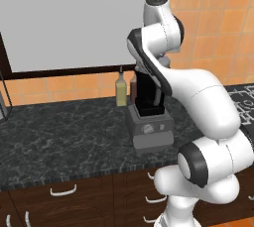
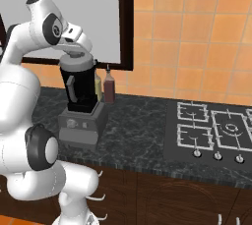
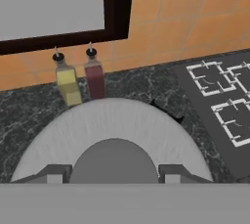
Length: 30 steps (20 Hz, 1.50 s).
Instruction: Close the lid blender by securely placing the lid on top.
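Clearly jaws grip lid (image 3: 112, 135) knob; right base shows lid atop blender (image 2: 78, 89).

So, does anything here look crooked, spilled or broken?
Nothing stands out. The lid sits level on top of the blender, with the gripper on either side of its knob. The two bottles stand upright by the wall, and the counter shows no spill.

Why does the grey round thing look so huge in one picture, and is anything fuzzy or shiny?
In the hand view the lid looks huge because the camera sits right above it; its rim looks slightly streaky. In the right base view the lid looks small on the blender. In the left base view, edges are soft, and nothing glares.
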Available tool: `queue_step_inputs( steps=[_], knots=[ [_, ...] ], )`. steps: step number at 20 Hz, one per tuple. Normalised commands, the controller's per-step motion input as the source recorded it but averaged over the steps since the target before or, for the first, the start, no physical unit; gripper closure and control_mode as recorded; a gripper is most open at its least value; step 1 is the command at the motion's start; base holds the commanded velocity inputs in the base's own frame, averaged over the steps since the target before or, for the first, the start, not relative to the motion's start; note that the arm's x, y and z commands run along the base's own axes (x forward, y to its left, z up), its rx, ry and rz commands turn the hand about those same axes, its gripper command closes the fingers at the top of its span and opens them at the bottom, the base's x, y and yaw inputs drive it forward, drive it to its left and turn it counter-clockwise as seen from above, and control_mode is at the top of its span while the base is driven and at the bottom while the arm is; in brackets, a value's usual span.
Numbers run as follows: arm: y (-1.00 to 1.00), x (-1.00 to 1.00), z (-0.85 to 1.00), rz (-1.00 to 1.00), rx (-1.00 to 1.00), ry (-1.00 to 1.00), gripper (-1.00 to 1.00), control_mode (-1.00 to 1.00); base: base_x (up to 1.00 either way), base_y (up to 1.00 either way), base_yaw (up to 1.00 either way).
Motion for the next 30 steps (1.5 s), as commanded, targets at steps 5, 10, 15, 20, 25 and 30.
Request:
queue_step_inputs(
  steps=[5,10,15,20,25,30],
  knots=[
    [-0.03,-0.17,0.01,0.00,0.01,0.00,-1.00,-1.00,0.00,0.00,0.00],
    [-0.03,-0.56,0.04,0.00,0.07,-0.04,-1.00,-1.00,0.00,0.00,0.00],
    [-0.71,-1.00,-0.06,0.00,0.12,-0.23,-1.00,-1.00,0.00,0.00,0.00],
    [-1.00,-1.00,-0.76,0.00,0.03,-0.10,-1.00,-1.00,0.00,0.00,0.00],
    [-1.00,-1.00,-1.00,0.00,0.00,0.00,-1.00,-1.00,0.00,0.00,0.00],
    [-0.57,-1.00,0.43,0.00,0.24,-0.20,-1.00,-1.00,0.00,0.00,0.00]
  ],
)
